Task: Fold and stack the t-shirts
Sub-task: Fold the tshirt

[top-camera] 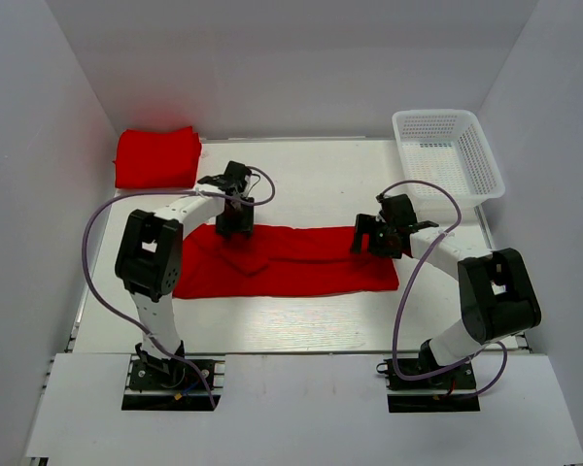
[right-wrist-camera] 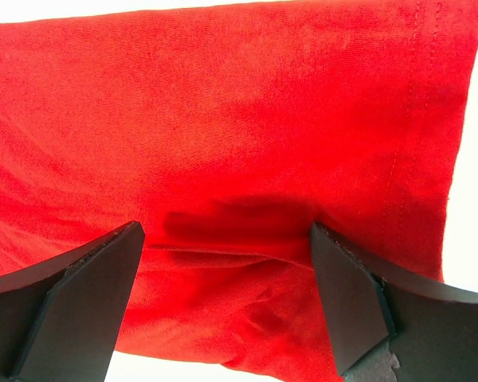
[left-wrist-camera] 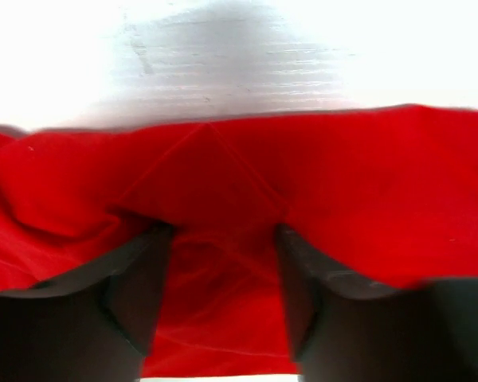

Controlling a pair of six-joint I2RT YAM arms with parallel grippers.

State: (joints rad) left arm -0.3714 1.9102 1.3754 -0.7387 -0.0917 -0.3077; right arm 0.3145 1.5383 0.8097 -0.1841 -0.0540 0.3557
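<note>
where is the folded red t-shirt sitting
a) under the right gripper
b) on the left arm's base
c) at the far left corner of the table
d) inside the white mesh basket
c: the folded red t-shirt lies at the far left corner, well apart from the white mesh basket at the far right.

Top external: fixed, high up, behind arm bases (top-camera: 170, 374), looking down and fwd over whole bench (top-camera: 301, 320). Far off, so both arms and spread red t-shirt (top-camera: 301, 267) fit in frame.

Left wrist cam: v. close to cloth, low angle, aimed past left pincer (left-wrist-camera: 223, 231) toward t-shirt edge w/ bare bench beyond.

Right wrist cam: equally close, looking down betw. fingers of right pincer (right-wrist-camera: 227, 227) at hemmed end of t-shirt.

Shared: same t-shirt in all three. Left part in left wrist cam, right end in right wrist cam.
</note>
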